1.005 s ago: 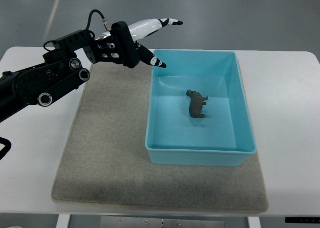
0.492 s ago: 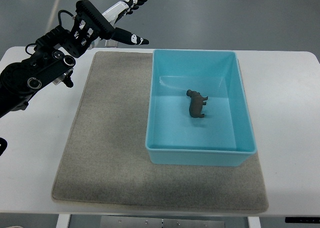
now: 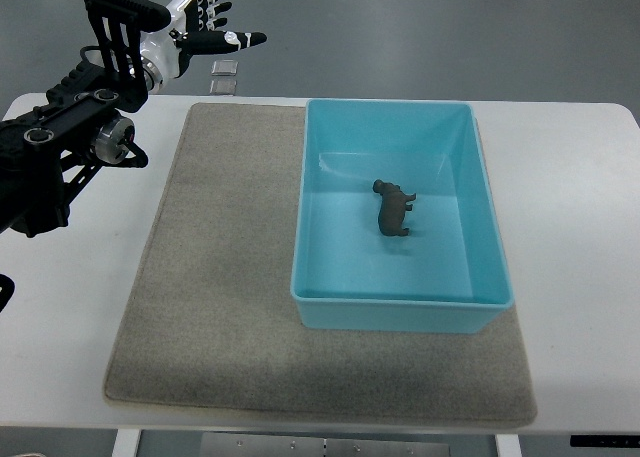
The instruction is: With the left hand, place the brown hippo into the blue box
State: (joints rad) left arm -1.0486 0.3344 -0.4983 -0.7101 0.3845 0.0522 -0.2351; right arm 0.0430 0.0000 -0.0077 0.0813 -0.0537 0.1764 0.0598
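The brown hippo (image 3: pixel 393 208) lies on its side on the floor of the blue box (image 3: pixel 487 217), roughly in its middle. My left hand (image 3: pixel 207 22) is raised beyond the table's far left corner, fingers spread and holding nothing. It is well away from the box, up and to the left of it. The black left arm (image 3: pixel 60 142) comes in from the left edge over the white table.
The blue box rests on a grey felt mat (image 3: pixel 210 307) that covers most of the white table (image 3: pixel 580 277). The mat's left half lies bare. Two small pale tiles (image 3: pixel 225 74) show on the floor behind the table.
My left hand has pulled back from the box's far left corner, moving left and up beyond the table edge. The hippo has stayed where it was in the box.
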